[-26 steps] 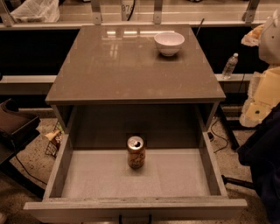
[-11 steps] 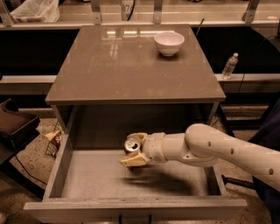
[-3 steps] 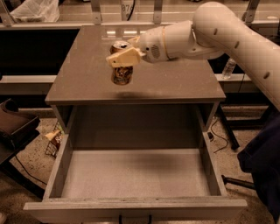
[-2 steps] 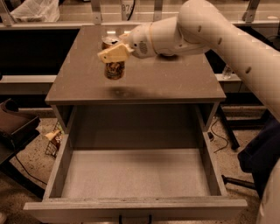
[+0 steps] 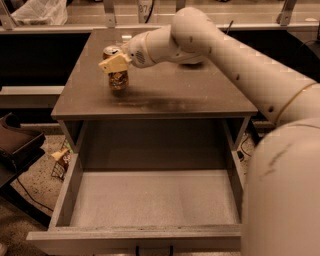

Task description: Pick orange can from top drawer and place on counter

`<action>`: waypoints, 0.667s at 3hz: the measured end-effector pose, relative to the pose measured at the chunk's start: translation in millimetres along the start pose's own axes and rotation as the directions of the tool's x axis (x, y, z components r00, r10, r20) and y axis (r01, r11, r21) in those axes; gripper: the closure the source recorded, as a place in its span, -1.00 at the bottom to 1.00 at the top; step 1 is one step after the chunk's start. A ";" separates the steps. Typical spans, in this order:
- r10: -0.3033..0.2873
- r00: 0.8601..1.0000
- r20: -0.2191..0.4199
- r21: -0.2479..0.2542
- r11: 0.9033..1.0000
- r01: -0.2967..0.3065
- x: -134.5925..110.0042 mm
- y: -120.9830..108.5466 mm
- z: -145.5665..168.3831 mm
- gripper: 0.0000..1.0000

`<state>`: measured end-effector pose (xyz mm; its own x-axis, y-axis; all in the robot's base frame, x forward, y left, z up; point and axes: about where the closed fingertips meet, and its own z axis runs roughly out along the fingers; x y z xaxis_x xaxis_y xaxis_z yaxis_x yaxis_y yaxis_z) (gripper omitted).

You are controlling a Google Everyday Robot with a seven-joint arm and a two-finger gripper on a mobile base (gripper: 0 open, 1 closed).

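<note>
The orange can [image 5: 118, 77] stands upright on the left part of the counter [image 5: 165, 92], its silver top showing above the fingers. My gripper [image 5: 116, 63] is shut on the orange can, reaching from the right across the counter. The pale arm [image 5: 235, 60] runs from the lower right up to the can. The top drawer [image 5: 150, 197] is pulled open below the counter, its speckled floor bare. The white bowl is hidden behind the arm.
A plastic bag [image 5: 40, 11] lies on the back shelf at the upper left. A dark chair edge [image 5: 17, 145] and a crumpled wrapper [image 5: 61, 159] are on the floor left of the drawer. Cables [image 5: 245, 145] hang at the right.
The gripper has carried the can from the drawer up onto the counter and moved it leftward. It now sits lower, on or just above the counter surface.
</note>
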<state>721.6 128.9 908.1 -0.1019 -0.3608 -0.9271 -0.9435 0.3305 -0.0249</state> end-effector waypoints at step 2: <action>0.047 0.997 -0.057 0.040 0.998 -0.045 16.6 -39.1 43.4 1.00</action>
<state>770.4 147.9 877.4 -0.1639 -0.3944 -0.9042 -0.9246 0.3809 0.0015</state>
